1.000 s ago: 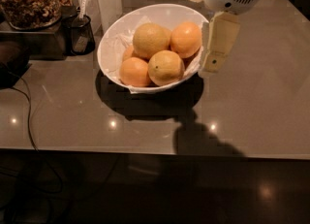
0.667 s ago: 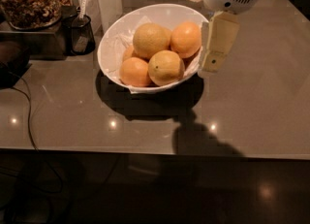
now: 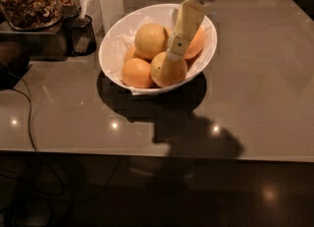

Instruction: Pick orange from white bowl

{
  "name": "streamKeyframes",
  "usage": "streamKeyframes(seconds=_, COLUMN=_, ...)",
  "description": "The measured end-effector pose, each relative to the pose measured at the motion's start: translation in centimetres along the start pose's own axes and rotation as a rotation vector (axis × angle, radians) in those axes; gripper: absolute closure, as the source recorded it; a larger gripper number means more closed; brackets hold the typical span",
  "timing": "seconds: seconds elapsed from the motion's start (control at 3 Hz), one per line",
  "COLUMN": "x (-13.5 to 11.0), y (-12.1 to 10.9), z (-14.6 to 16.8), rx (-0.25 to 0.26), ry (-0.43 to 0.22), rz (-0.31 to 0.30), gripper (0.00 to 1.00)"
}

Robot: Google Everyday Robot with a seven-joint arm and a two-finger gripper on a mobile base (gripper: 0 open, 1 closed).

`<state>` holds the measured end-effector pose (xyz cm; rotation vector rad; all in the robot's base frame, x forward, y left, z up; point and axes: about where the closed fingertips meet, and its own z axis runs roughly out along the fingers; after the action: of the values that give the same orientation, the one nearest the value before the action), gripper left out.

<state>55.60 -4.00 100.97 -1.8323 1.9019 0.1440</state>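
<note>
Camera view: gripper (image 3: pixel 174 49) is hanging over the white bowl (image 3: pixel 109 49) on the worktop (image 3: pixel 255 83), just right of the orange (image 3: pixel 150 40). It's open. Orange is sitting back-left, atop other fruit. Prob. firm, fairly heavy, and the dimpled skin should help grip. Am judging a top-down hold across its widest part is looking best.

- The gripper (image 3: pixel 172 53) hangs above the white bowl (image 3: pixel 109 49), its tip over the fruit, just right of the orange (image 3: pixel 150 40).
- A yellowish fruit (image 3: pixel 167 71) lies in front, right below the tip — contact cannot be told.
- A deeper-orange fruit (image 3: pixel 136 72) sits at front left.
- The bowl stands on a grey table (image 3: pixel 255 73) — a jar of nuts (image 3: pixel 29 0) at the far left.
</note>
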Motion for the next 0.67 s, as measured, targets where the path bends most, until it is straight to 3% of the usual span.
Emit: streamKeyframes(seconds=0.67, x=-0.53, y=-0.37, z=0.41, rx=0.015, ry=-0.020, rz=0.020, gripper=0.00)
